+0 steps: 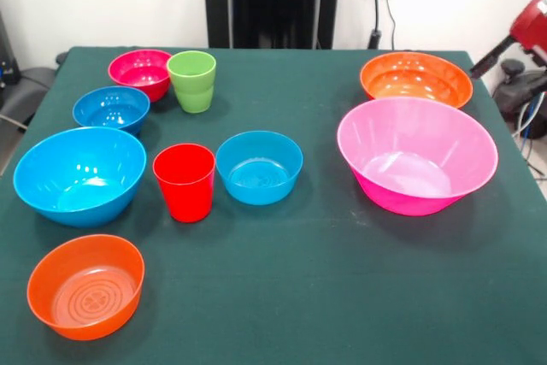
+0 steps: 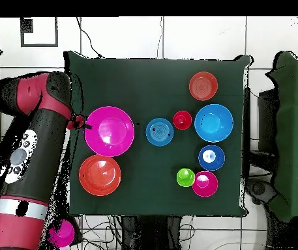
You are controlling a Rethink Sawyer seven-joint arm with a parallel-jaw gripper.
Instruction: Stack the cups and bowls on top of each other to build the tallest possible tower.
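- Nothing is stacked yet. Every bowl and both cups stand alone on the green bench [image 1: 342, 297], so there is no tower to speak of.
- The red and black arm [image 2: 44, 140] hangs along one side edge of the bench. In the overhead view its end effector [image 2: 79, 122] looks to be just beside the rim of the hot-pink bowl [image 2: 109, 131].
- Released or clenched? Released; it is open, though small and dark in both views.
- The key relation is that the hot-pink bowl is the nearest piece by far, with the orange bowl [image 2: 100, 174] right next to it on the arm's side of the bench.
- Everything else lies beyond the pink bowl, across the bench. The mid blue bowl [image 2: 158, 131] comes first, then the red cup [image 2: 182, 120] just beside it, then the large light blue bowl [image 2: 213, 122].
- Well apart on the far side sit the second orange bowl [image 2: 203, 85], the small blue bowl [image 2: 211, 157], the green cup [image 2: 186, 176] and the small magenta bowl [image 2: 205, 183]. Those last two are touching or nearly so.
- On orientation, every bowl sits mouth up and level. They are round, so no approach direction is favoured in plan.
- Both cups stand upright, mouths up, with their long axes vertical.
- My call is that the widest bowl makes the base. The arm would then need to reach across it to fetch the others.
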